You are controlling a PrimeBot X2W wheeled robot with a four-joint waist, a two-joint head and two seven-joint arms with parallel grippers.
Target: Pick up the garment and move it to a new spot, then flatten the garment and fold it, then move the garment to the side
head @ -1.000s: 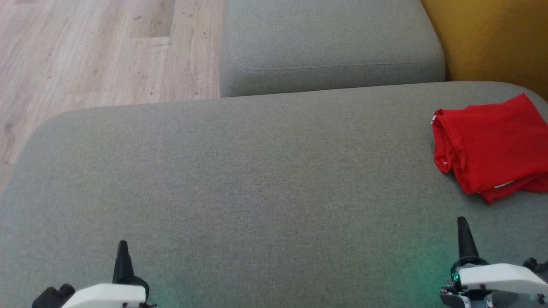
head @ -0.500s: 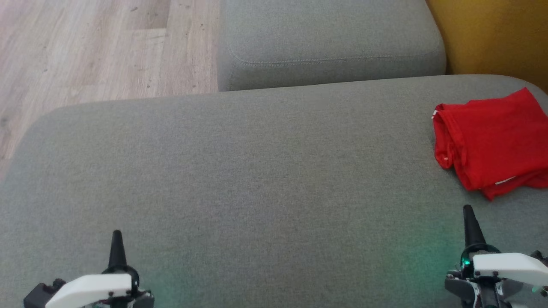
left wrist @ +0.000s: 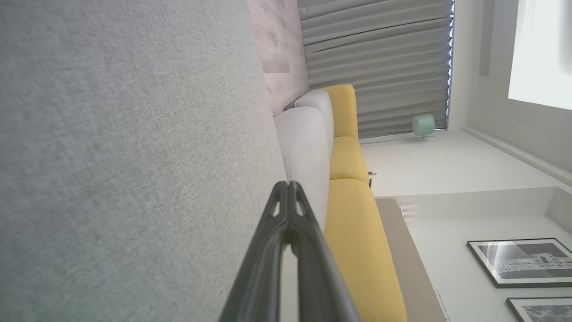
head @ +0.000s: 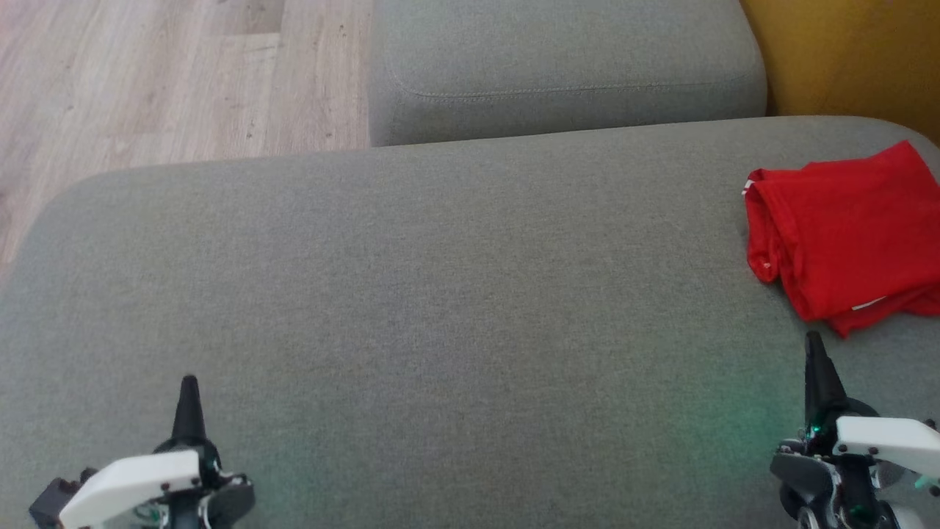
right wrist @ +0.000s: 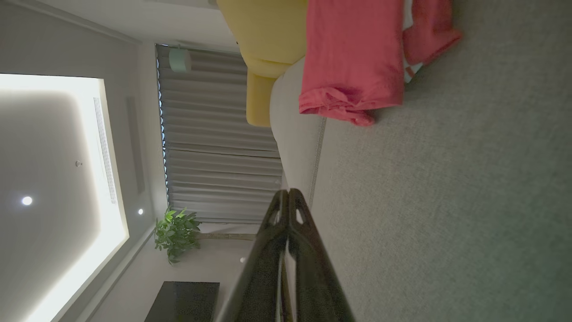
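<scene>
The red garment [head: 841, 235] lies folded in a compact stack at the far right of the grey sofa cushion [head: 440, 294]; the right wrist view has the garment [right wrist: 353, 58] at its top. My right gripper [head: 814, 345] sits at the lower right, shut and empty, a short way in front of the garment's near edge. At the lower left, my left gripper [head: 189, 387] is shut too, holding nothing, far from the garment. In both wrist views the fingertips [left wrist: 288, 188] [right wrist: 288, 194] meet.
A second grey cushion [head: 565, 66] stands beyond the main one. Yellow upholstery [head: 852, 59] rises at the top right. Wooden floor [head: 169, 81] lies at the upper left, past the cushion's rounded left edge.
The head camera has shifted, so the whole scene sits slightly differently. The garment lies still where it was. Both grippers stay shut and show a little higher in the view.
</scene>
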